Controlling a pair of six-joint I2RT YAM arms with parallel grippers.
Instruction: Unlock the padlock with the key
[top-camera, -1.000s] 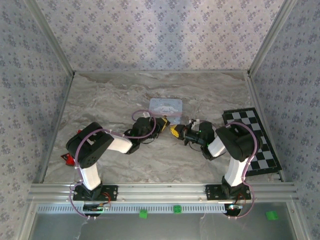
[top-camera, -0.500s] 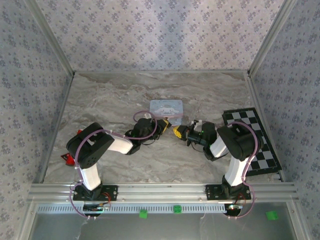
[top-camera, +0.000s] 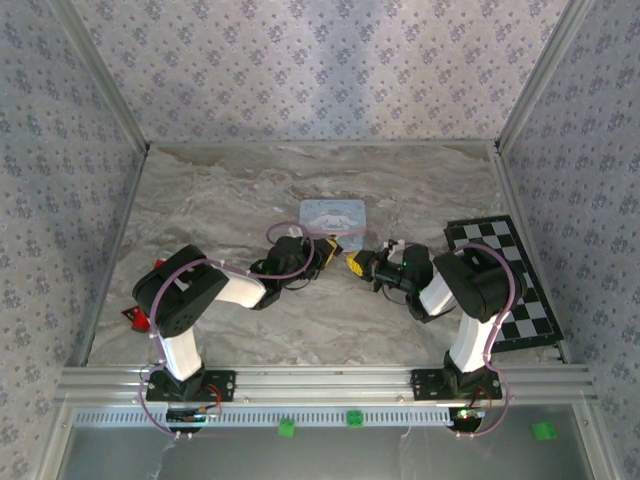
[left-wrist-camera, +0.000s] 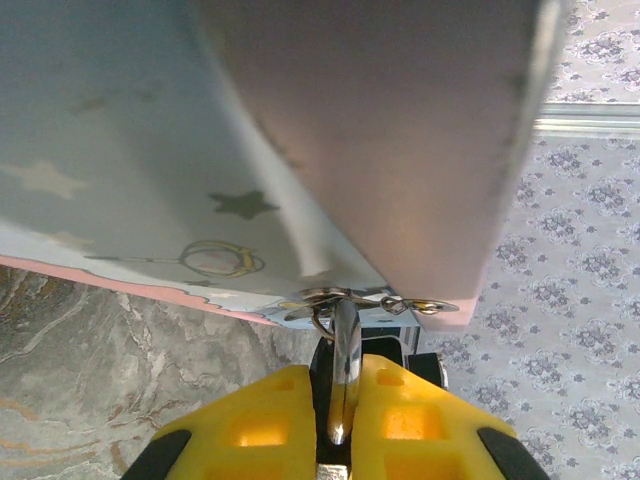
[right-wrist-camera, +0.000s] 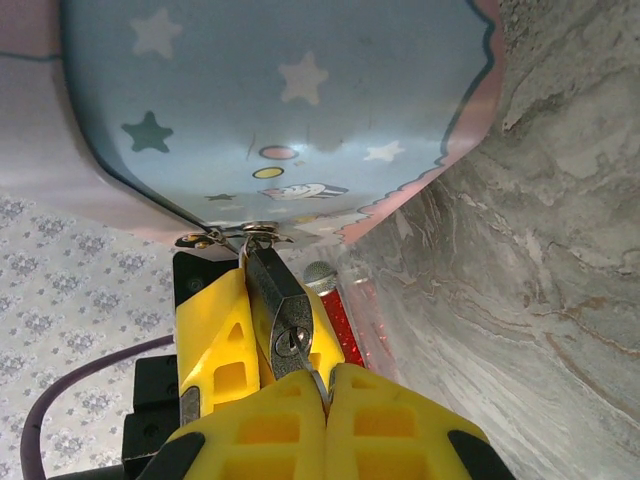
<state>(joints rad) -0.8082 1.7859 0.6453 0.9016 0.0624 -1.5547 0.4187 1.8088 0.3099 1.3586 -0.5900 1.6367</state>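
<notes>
At the centre of the top view, both tools meet at the front edge of the pale blue tin (top-camera: 333, 213) on the table (top-camera: 220, 190). The left tool (left-wrist-camera: 340, 390), at the bottom of its wrist view, is clenched on the small dark padlock (left-wrist-camera: 345, 360), which is hooked to the tin's clasp (left-wrist-camera: 345, 297). In the lower centre of the right wrist view, the right tool (right-wrist-camera: 322, 392) grips the key (right-wrist-camera: 310, 368), whose tip sits at the padlock's keyhole.
</notes>
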